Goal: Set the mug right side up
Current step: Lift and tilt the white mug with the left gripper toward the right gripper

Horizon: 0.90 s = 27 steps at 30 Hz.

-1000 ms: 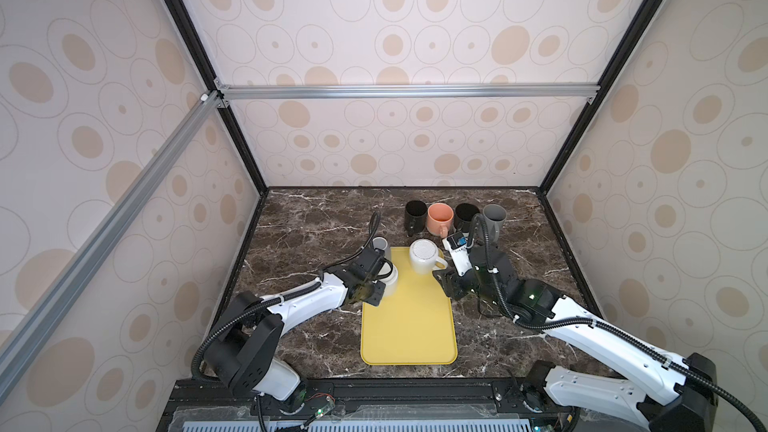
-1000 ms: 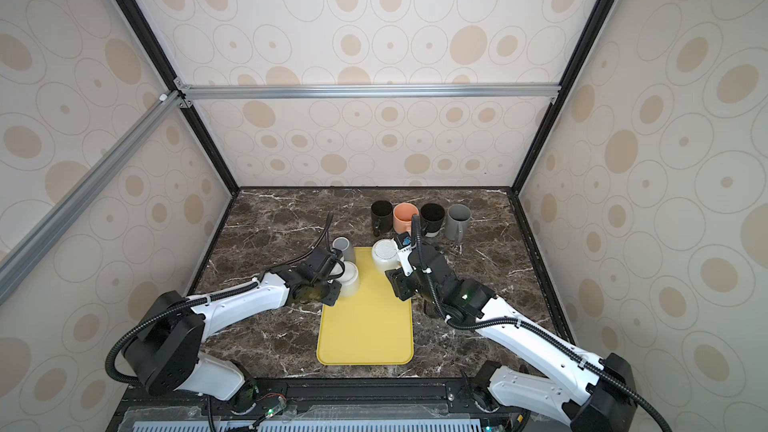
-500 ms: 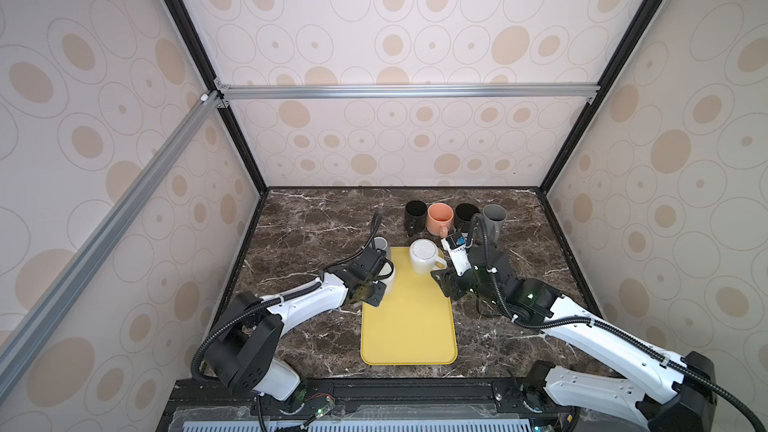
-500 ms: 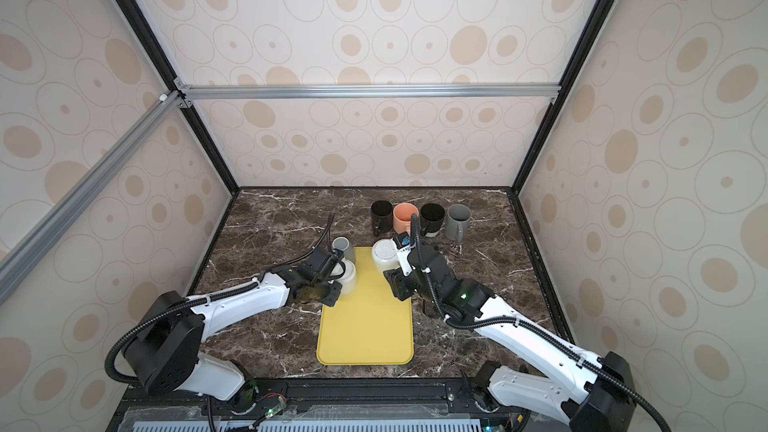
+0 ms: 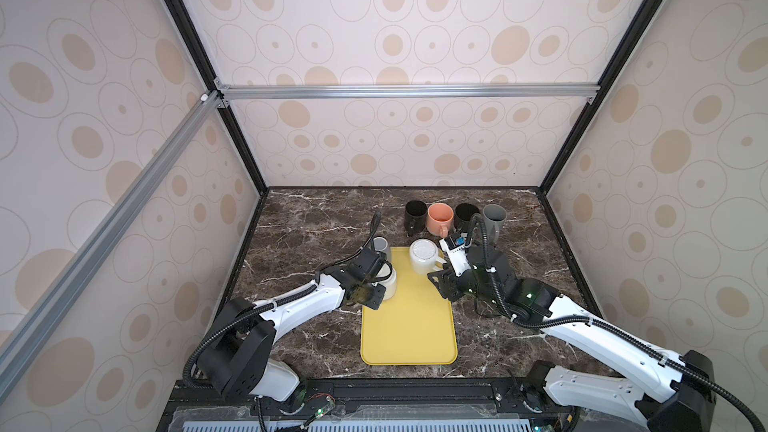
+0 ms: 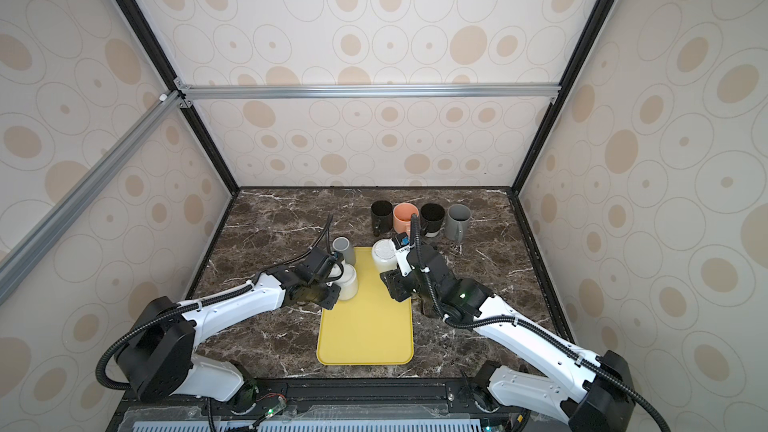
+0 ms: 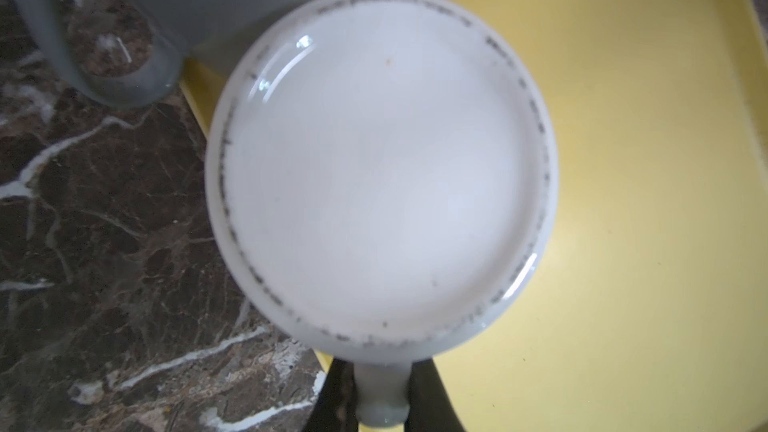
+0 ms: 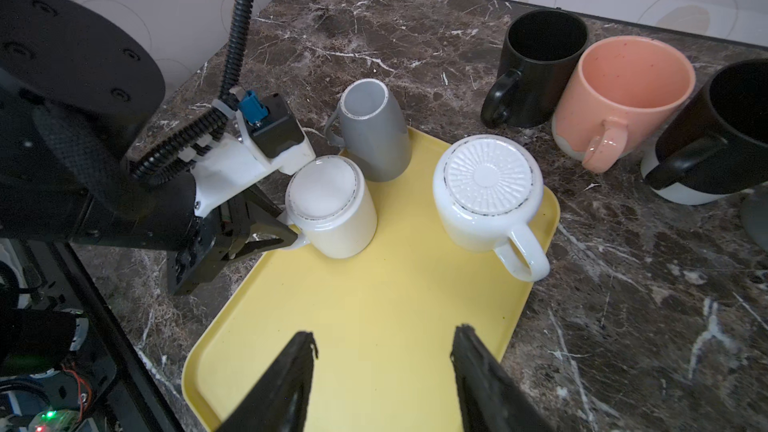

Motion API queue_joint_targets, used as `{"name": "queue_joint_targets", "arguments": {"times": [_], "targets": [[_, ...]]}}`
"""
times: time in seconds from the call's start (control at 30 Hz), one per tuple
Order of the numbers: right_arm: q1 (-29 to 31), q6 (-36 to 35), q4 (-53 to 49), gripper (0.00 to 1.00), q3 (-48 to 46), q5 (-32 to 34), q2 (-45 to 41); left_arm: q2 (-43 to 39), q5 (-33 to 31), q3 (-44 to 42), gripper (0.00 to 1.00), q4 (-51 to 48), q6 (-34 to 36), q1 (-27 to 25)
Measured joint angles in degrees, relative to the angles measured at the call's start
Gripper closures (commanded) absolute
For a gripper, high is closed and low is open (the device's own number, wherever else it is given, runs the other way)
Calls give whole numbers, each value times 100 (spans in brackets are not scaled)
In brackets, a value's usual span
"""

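A cream mug (image 5: 388,284) (image 6: 350,284) stands upside down at the left edge of the yellow tray (image 5: 409,334). Its flat base (image 7: 382,168) faces up. My left gripper (image 5: 375,289) (image 7: 382,367) is shut on the mug's handle (image 7: 382,396), one black finger on each side; the right wrist view shows the same grip on the mug (image 8: 332,209). My right gripper (image 5: 440,280) (image 8: 384,336) hangs open over the tray's bare middle (image 8: 374,305), holding nothing.
A white mug with a ribbed base (image 5: 424,255) (image 8: 488,193) stands upside down at the tray's far right corner. A grey mug (image 5: 381,247) (image 8: 374,130), also upside down, touches the tray's far left corner. Upright at the back stand a black mug (image 5: 415,216), an orange mug (image 5: 440,218), another black mug (image 5: 467,218) and a grey mug (image 5: 494,218).
My left gripper has closed on the cream mug's handle. The mug still stands on the tray. The right arm has hardly moved.
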Motion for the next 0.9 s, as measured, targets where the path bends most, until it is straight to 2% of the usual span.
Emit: {"name": "queue_joint_targets", "arguments": {"times": [0.27,0.43,0.5,0.67,0.9], "targets": [[0,446,81,47,-101,-186,-553,-673,560,317,100,-426,-33,-313],[0,881,393,49,-229,-321,-1272,-1499,664,437,100,-50,-378,-337],[0,1067,612,50,-319,-407,-1464,-1886,662,352,100,382,-627,-337],[0,1600,1318,51,-643,-693,-1589,-2752,879,-313,100,2275,-1453,-328],[0,2236,2452,47,-1062,-1270,-1423,-2691,1602,-870,100,4503,-2647,-273]]}}
